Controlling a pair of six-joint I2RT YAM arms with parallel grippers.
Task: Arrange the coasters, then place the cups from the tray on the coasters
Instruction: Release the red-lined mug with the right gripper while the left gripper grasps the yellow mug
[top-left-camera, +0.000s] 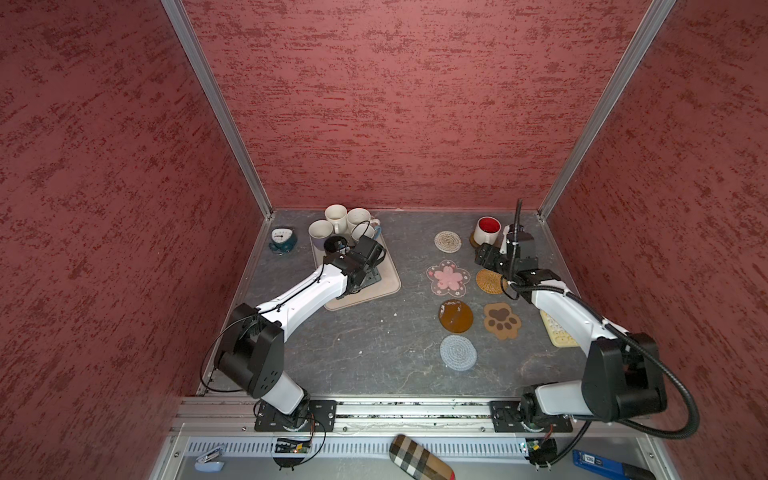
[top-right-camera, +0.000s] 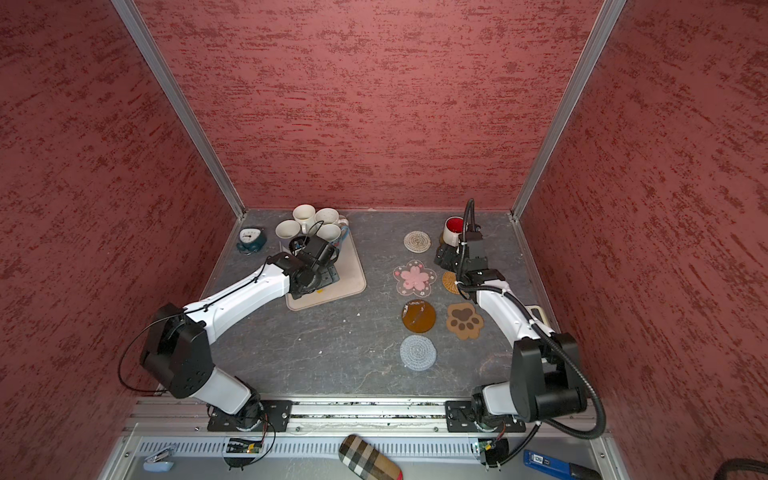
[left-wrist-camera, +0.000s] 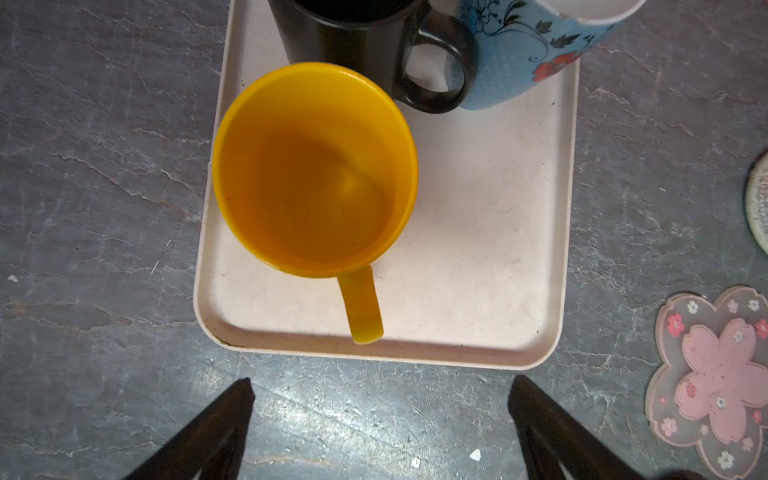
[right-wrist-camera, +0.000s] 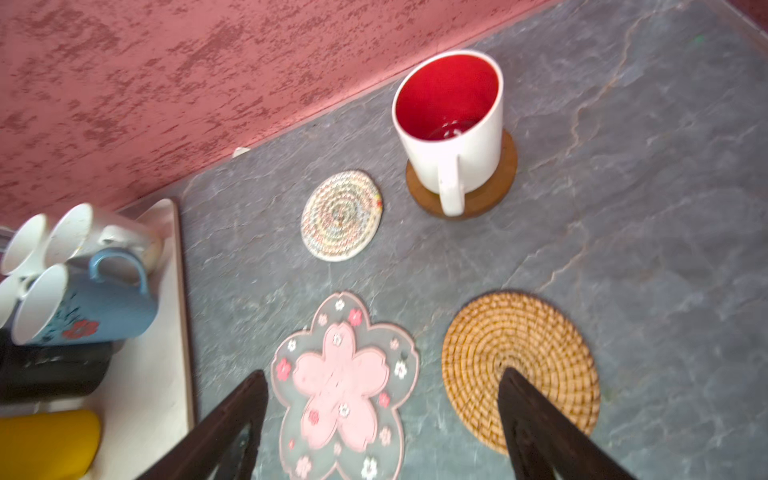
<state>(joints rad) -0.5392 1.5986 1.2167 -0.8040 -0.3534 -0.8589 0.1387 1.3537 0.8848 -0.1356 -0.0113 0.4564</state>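
The beige tray (top-left-camera: 386, 284) at the back left holds a yellow cup (left-wrist-camera: 316, 170), a black cup (left-wrist-camera: 353, 37), a blue flowered cup (left-wrist-camera: 532, 50) and white cups (top-left-camera: 336, 216). My left gripper (left-wrist-camera: 381, 384) hangs open and empty over the table just off the tray's near rim, facing the yellow cup's handle. On the right lie the coasters: cream woven (top-left-camera: 447, 241), pink flower (top-left-camera: 448, 277), rattan (top-left-camera: 490, 281), brown disc (top-left-camera: 456, 316), paw-print (top-left-camera: 501, 320), grey-blue crochet (top-left-camera: 458, 352). A white cup with red inside (right-wrist-camera: 451, 120) stands on another brown disc (right-wrist-camera: 498, 187). My right gripper (right-wrist-camera: 384, 375) is open and empty above the flower and rattan coasters.
A teal alarm clock (top-left-camera: 282, 240) stands left of the tray by the side wall. A cream calculator (top-left-camera: 559, 332) lies partly under my right arm. Red walls close in the back and both sides. A plaid case (top-left-camera: 419, 457) lies below the front rail.
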